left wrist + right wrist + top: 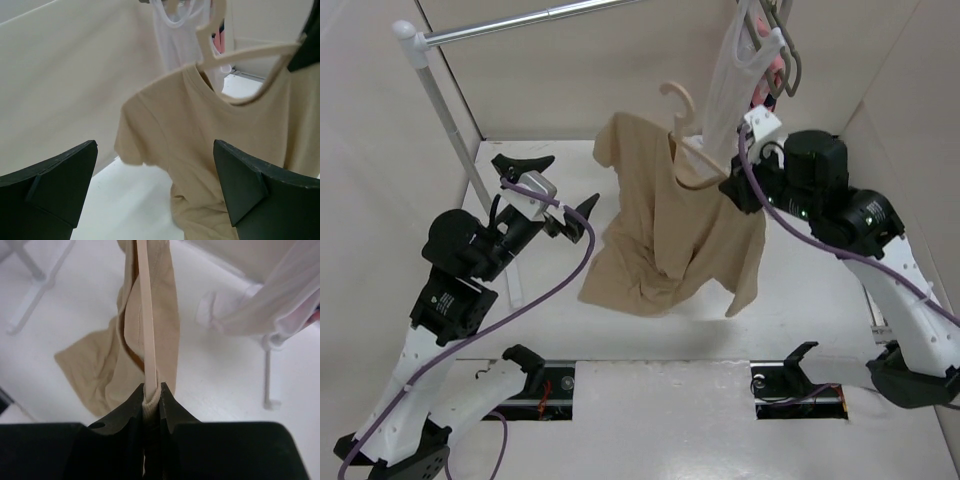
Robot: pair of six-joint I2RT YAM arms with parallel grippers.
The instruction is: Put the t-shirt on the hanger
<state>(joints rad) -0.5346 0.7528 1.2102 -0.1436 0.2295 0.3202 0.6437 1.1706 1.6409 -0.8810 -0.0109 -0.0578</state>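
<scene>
The tan t-shirt (pixel 670 230) hangs in the air from the pale hanger (pixel 692 150), its hem bunched on the table. One shoulder (pixel 150 100) drapes over the hanger's left arm. The hook (pixel 212 30) rises out of the neck, and the other arm (pixel 260 50) runs bare above the collar. My right gripper (pixel 735 185) is shut on that arm's end (pixel 146 330), with a ribbed edge of the t-shirt (pixel 100 365) pinched in the jaws (pixel 152 396). My left gripper (pixel 555 188) stands wide open just left of the shirt, holding nothing (pixel 155 185).
A white garment rack has its rail (pixel 520 25) at the back and its upright (pixel 450 110) at the left. A white sleeveless top (pixel 735 60) and a pink garment (pixel 775 70) hang on grey hangers (pixel 788 55) above my right arm. Beige walls enclose the white table.
</scene>
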